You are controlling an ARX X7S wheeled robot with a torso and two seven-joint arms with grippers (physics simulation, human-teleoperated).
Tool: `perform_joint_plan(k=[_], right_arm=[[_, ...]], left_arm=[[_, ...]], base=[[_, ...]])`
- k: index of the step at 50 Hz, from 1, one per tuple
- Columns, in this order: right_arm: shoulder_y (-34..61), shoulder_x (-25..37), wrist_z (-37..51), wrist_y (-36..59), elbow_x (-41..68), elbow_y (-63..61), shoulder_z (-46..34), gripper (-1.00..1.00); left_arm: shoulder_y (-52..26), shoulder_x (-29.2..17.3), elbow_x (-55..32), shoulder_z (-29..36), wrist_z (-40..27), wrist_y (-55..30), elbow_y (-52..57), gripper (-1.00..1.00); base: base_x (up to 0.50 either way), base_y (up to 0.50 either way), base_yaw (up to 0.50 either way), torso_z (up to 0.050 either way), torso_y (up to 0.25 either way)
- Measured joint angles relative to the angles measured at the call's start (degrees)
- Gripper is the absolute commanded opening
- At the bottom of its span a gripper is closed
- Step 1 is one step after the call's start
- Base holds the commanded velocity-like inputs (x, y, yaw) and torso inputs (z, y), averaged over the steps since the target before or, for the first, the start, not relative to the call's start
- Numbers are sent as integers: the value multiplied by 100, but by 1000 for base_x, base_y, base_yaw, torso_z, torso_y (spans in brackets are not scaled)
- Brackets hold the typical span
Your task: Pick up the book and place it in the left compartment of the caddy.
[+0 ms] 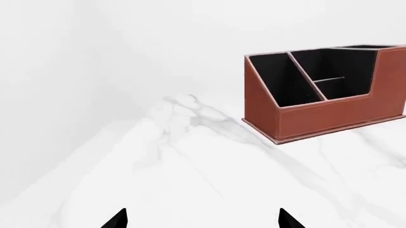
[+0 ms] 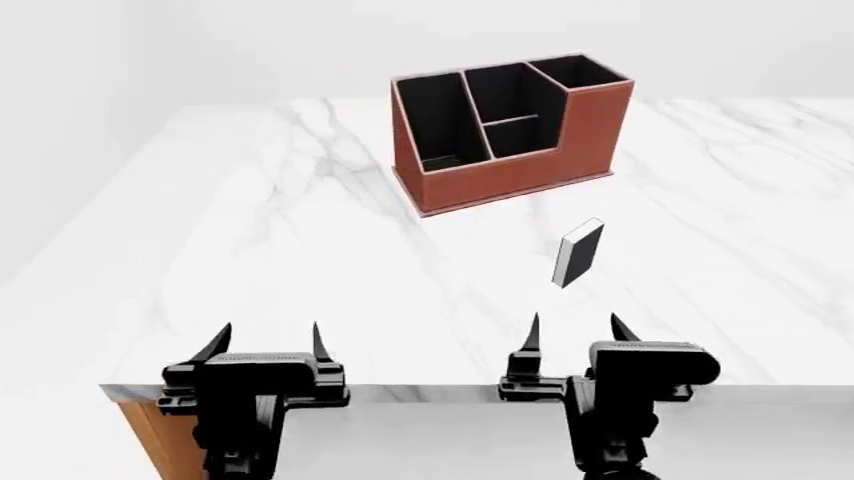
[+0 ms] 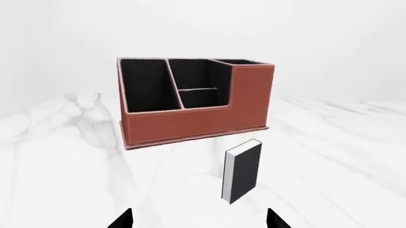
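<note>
Nearest, at the table's [image 2: 267, 300] front edge: left gripper [image 2: 267, 345] and right gripper [image 2: 577, 335], both spread wide, empty. Just beyond the right one: the book [image 2: 578, 254], upright on the marble, untouched. Farther back: the caddy [image 2: 514, 180], left compartment [image 2: 441, 125] vacant. Opening step, by the look of it: approach, no grasp yet. Next, probably: right arm forward, fingers astride the cover, then closed.
</note>
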Motion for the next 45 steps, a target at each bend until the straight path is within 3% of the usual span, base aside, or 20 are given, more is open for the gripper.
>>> perform_joint_plan(k=[6, 15, 45], right_arm=[[778, 43, 98, 1555, 235, -1172, 129, 100], [1323, 70, 174, 2599, 433, -1986, 227, 100], [1725, 107, 243, 3228, 721, -2342, 294, 100]], left_arm=[[-546, -185, -40, -45, -98, -1300, 1094, 100], [-874, -289, -83, -139, -198, -2013, 1745, 100], [-1086, -390, -172, -333, -374, -2268, 2021, 100]], base=[[0, 0, 0, 0, 0], [435, 0, 0, 0, 0], [500, 0, 0, 0, 1]])
